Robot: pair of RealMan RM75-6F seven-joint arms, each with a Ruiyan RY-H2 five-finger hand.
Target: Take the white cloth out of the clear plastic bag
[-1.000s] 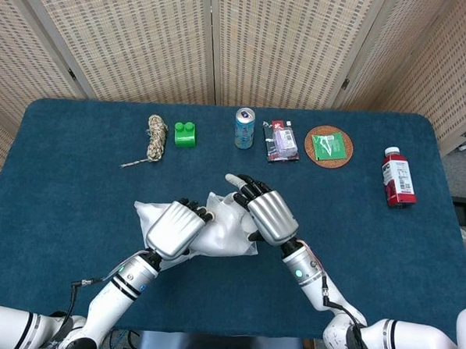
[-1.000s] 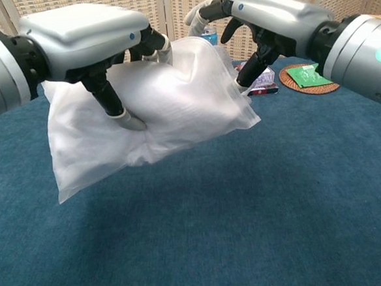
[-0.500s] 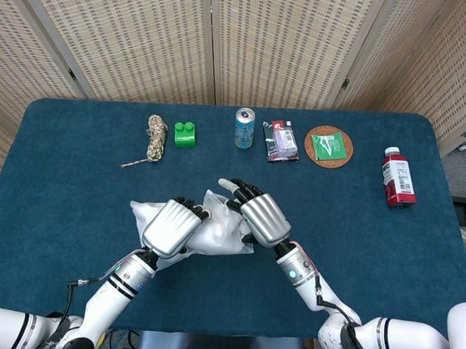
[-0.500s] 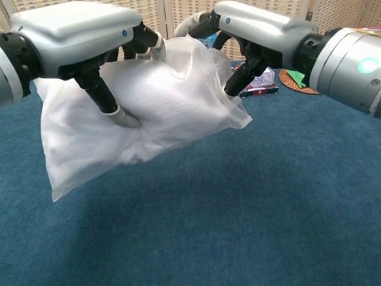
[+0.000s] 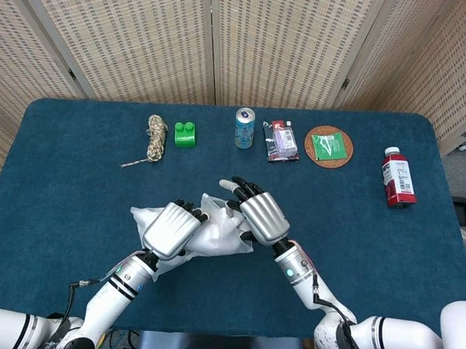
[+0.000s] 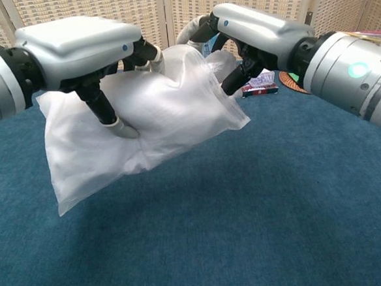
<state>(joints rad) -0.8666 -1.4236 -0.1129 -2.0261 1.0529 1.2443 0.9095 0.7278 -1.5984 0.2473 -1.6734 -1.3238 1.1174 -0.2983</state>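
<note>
Right robot hand (image 6: pixel 252 37) shifting closer to left robot hand (image 6: pixel 83 55), both gripping clear plastic bag (image 6: pixel 143 120) aloft at frame centre, white cloth (image 6: pixel 92 146) bunched inside. Step: opening bag mouth. Next: right fingers reaching in.

Staged robot-testing lab: a table covered in dark blue felt-like cloth (image 5: pixel 76 182), backed by folding woven-rattan screen panels (image 5: pixel 287 44), with unrelated test props, among them a green toy brick (image 5: pixel 186 134) and a white-capped drink bottle (image 5: pixel 398 178), lined along its far edge.
</note>
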